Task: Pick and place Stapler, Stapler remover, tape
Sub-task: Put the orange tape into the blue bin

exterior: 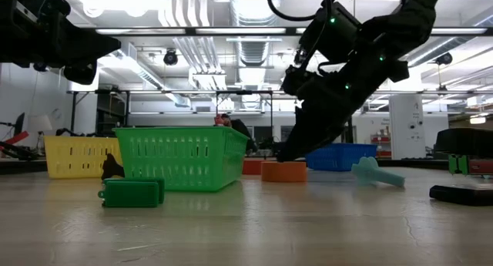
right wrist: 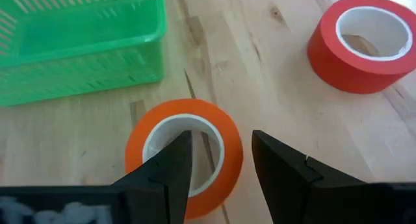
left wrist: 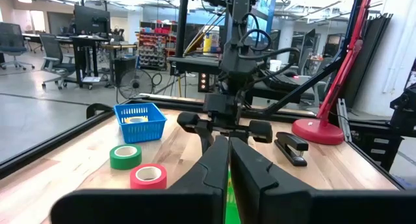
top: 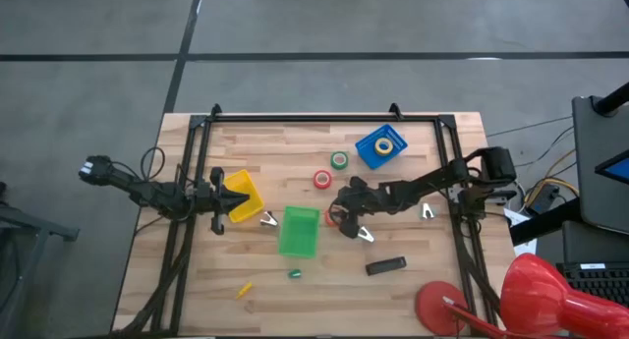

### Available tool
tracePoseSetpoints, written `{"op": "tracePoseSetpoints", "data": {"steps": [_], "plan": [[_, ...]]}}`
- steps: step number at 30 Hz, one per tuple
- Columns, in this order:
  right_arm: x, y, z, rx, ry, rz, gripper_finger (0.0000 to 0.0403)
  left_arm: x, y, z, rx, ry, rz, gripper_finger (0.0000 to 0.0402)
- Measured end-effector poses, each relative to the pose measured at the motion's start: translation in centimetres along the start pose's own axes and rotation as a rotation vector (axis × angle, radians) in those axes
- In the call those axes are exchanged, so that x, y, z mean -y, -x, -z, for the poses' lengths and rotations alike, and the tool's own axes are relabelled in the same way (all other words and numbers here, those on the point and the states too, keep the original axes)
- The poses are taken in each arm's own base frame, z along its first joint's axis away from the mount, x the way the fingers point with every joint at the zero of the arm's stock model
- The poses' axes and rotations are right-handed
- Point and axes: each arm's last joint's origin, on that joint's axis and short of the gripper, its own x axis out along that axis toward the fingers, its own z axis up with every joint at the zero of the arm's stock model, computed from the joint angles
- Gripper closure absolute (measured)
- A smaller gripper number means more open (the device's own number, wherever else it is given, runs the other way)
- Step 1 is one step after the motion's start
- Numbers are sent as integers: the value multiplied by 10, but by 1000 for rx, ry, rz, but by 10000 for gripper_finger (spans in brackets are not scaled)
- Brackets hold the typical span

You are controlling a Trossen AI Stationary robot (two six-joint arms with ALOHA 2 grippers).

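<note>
A: Look, right up close are two dark fingers (right wrist: 172,165), and the orange tape (right wrist: 185,152) sits just under them.

B: Is the right pincer (right wrist: 221,162) holding it?

A: Not yet, I think. The fingers are spread apart. One tip is down in the hole of the ring and the other is outside the wall, so the wall is between them.

B: Will the tape be hard to lift?

A: I guess not. It looks small and light, and the ring looks stiff, so it should not squash. The side looks smooth, though, so it might slip. Pinching the wall, one finger inside and one outside, seems the best place.

B: Where is it on the surface (top: 413,290)?

A: Near the middle, just beside the green basket (top: 299,231). The red tape (top: 322,179) and the green tape (top: 339,160) lie a bit farther back. Another roll sits in the blue basket (top: 380,146). The black stapler (top: 385,266) lies apart, closer to the front.

B: How is the right arm standing?

A: It reaches in from the right edge and tips down to the orange tape.

B: And the left pincer (top: 233,198)?

A: It waits over the yellow basket (top: 246,184), fingers pressed together, holding nothing.
</note>
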Motion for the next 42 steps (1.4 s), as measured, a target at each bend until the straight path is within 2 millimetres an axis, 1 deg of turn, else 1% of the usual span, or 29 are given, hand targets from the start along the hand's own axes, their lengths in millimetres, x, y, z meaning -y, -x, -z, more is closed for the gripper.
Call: {"op": "tracePoseSetpoints", "data": {"steps": [7, 19, 24, 33, 38, 42], "plan": [[0, -1, 0, -2, 18, 1, 277, 0, 0, 0, 0, 0, 0, 380], [0, -7, 4, -17, 17, 8, 353, 0, 0, 0, 0, 0, 0, 381], [0, -4, 1, -12, 8, 6, 362, 0, 0, 0, 0, 0, 0, 383], [-2, 14, -12, 30, -3, -10, 360, 0, 0, 0, 1, 0, 0, 383], [1, 32, -17, 29, 0, 46, 360, 0, 0, 0, 0, 0, 0, 382], [4, 51, -23, 44, 5, 112, 359, 0, 0, 0, 0, 0, -1, 381]]}}
